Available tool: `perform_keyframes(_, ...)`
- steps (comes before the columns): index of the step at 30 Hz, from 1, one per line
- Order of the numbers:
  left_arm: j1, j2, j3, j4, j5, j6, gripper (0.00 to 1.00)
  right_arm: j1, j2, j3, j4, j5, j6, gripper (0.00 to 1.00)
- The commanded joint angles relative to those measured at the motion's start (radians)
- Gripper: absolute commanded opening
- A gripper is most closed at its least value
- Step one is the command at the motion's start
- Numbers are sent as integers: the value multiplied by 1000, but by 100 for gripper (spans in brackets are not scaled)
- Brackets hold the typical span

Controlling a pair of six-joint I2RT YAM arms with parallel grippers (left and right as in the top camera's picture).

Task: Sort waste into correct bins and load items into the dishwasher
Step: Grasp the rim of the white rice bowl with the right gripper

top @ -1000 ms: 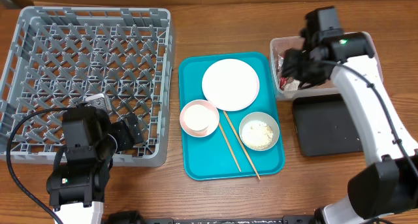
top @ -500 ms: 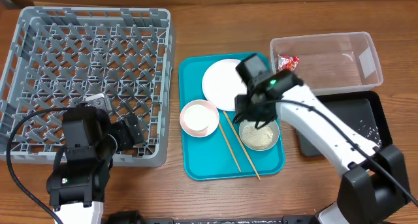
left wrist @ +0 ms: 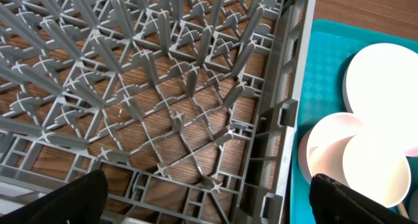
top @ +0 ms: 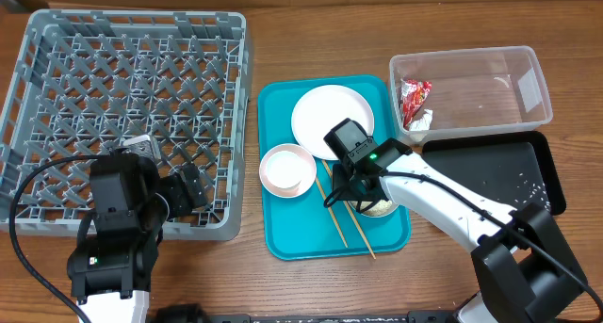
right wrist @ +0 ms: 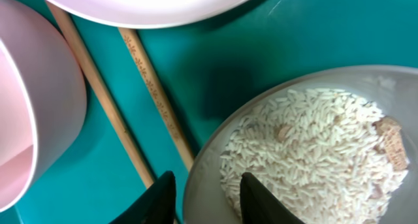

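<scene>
Right gripper (right wrist: pixel 208 188): jaws apart, straddling the rice bowl's (right wrist: pixel 398 87) rim, bottom centre of wrist view.
Left gripper (left wrist: pixel 206 188): jaws wide apart, empty, above rack (top: pixel 132 20) corner, lower left overhead.
Wrapper (top: pixel 415 97): in clear tub (top: pixel 485 88), upper right.
Plate (top: pixel 332 116), pink bowl (top: pixel 287 169): on teal tray (top: pixel 283 238), centre.

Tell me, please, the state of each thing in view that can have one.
Dish rack, no dishes visible.
Clear tub, holds crumpled red wrapper.
Black tray, few white specks.
Grey-green bowl, holds rice.
Plate, bare.
Pink bowl, upside down.
Left end effector, open.
Right end effector, open astride grey-green bowl's rim.
</scene>
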Motion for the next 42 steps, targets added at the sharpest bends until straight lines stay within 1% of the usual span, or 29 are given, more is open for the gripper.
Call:
perform_keyframes(1,6,-1,28,4,-6,-21,100,5,-4,-8,5,34,69,31)
perform_keyframes(7,6,-1,28,4,-6,-21,100,31,-2,-8,5,35,69,26)
perform_keyframes(14,6,-1,28,4,-6,-21,100,40,15,-21,5,36,96,25)
perform_keyframes(19,6,-1,28,4,-6,-21,100,40,19,-27,14,39,118,19)
perform_keyframes(22,6,-1,28,4,-6,-21,100,40,19,-27,13,44,121,17)
perform_keyframes(28,6,-1,28,4,-6,-21,100,40,20,-27,2,61,146,7)
perform_keyframes(29,6,-1,28,4,-6,-21,100,40,20,-27,1,61,146,4)
perform_keyframes(35,6,-1,28,4,-6,-21,100,40,18,7,-54,62,143,4)
perform_keyframes(42,6,-1,28,4,-6,-21,100,39,-28,114,-171,134,139,4)
